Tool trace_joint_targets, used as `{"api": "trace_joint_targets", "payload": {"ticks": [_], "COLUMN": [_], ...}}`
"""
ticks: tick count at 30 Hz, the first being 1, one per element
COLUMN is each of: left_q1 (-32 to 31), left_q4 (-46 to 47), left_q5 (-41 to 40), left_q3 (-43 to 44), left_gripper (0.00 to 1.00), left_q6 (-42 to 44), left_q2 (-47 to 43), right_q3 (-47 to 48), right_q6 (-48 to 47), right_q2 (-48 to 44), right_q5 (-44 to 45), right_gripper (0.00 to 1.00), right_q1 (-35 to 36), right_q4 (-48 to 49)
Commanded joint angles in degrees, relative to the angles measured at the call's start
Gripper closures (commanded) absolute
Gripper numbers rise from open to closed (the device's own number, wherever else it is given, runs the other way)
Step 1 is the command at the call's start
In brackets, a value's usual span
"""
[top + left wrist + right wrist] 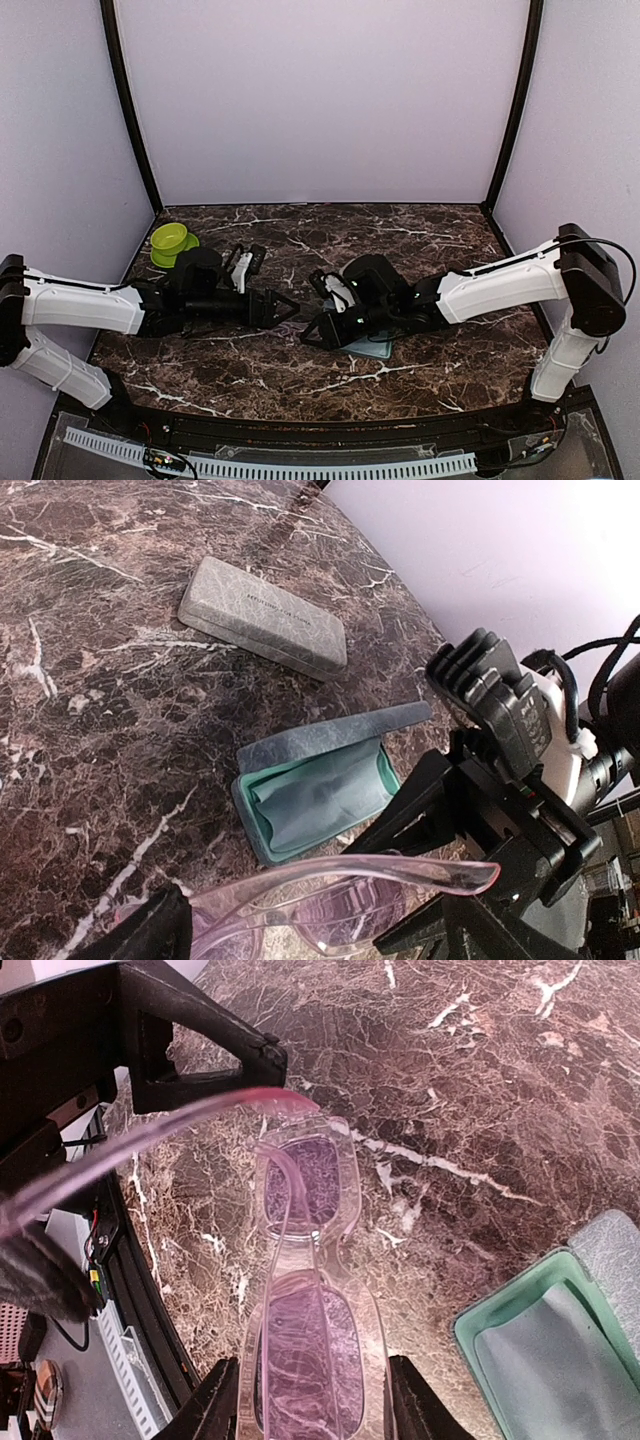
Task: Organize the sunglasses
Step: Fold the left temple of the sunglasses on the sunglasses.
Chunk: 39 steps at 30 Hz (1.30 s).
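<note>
Over the table [420, 232], arms [85, 305] converge: right claw [312, 1405] clamps sunglasses [305, 1185], left claw [284, 308] apart.

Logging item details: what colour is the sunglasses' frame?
Sunglasses frame: translucent pink; best in right wrist view.

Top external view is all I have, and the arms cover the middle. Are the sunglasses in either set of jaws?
Observer: Yes. The right wrist view shows the right gripper closed on the sunglasses across one lens.
Operator: And the left jaws?
Observer: The left gripper stands open. An unfolded temple ends beside one of its fingers, not clamped as far as I can tell.
Operator: Is a case ready?
Observer: The left wrist view shows an open case, teal-lined with a cloth inside, and a closed case lying apart from it.
</note>
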Motion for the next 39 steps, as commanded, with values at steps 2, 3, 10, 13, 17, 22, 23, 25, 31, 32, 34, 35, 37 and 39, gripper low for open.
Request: {"api": "trace_joint_targets", "payload": {"ticks": [2, 3, 10, 13, 17, 22, 23, 25, 31, 32, 34, 35, 37, 39], "left_q1": [-1.1, -1.2, -1.3, -1.3, -1.3, -1.2, -1.2, -1.0, 0.4, 0.4, 0.4, 0.4, 0.4, 0.3], "left_q4": [1.9, 1.6, -0.3, -1.0, -1.0, -2.1, -2.4, -3.3, -9.5, -10.2, -10.9, -11.4, -11.8, -11.7], "left_q5": [4.2, 4.5, 5.3, 3.7, 2.4, 0.5, -0.8, -4.1, -12.0, -12.9, -13.4, -13.5, -12.9, -11.2], "left_q3": [-0.9, -0.8, -0.4, -0.2, 0.1, 0.3, 0.1, 0.0, 3.0, 3.8, 4.7, 5.2, 5.8, 6.2], "left_gripper": [0.11, 0.11, 0.11, 0.1, 0.1, 0.09, 0.09, 0.09, 0.11, 0.11, 0.12, 0.12, 0.13, 0.14], "left_q6": [2.2, 2.6, 5.1, 6.0, 6.7, 7.7, 7.4, 6.4, 4.5, 4.4, 4.2, 4.0, 4.3, 4.7], "left_q2": [-0.2, -0.2, -1.3, -2.5, -3.7, -5.2, -5.7, -6.9, -4.2, -3.3, -1.5, -0.8, 0.5, 1.6], "right_q3": [-0.4, -0.5, -1.0, -1.3, -1.6, -2.0, -2.1, -2.1, -1.8, -1.7, -1.5, -1.5, -1.5, -1.3], "right_q6": [0.5, 0.6, 0.5, 0.2, -0.4, -1.0, -1.0, -1.2, -1.6, -1.8, -2.0, -2.2, -2.1, -2.1], "right_q2": [-0.8, -0.8, -1.1, -1.1, -1.0, -1.2, -1.2, -1.1, -0.9, -1.0, -0.9, -1.0, -1.2, -1.4], "right_q5": [-0.7, -0.8, -0.8, -1.4, -2.2, -2.5, -2.7, -3.1, -4.0, -4.1, -4.1, -4.1, -4.0, -3.8], "right_gripper": [0.79, 0.79, 0.8, 0.8, 0.8, 0.8, 0.8, 0.8, 0.8, 0.8, 0.8, 0.8, 0.8, 0.8], "right_q1": [-0.5, -0.5, -0.6, -0.6, -0.7, -0.6, -0.6, -0.6, -0.2, -0.1, 0.1, 0.1, 0.1, 0.2], "right_q4": [4.1, 4.2, 4.2, 4.4, 4.8, 4.7, 4.8, 4.8, 5.0, 4.9, 4.6, 4.6, 4.5, 4.5]}}
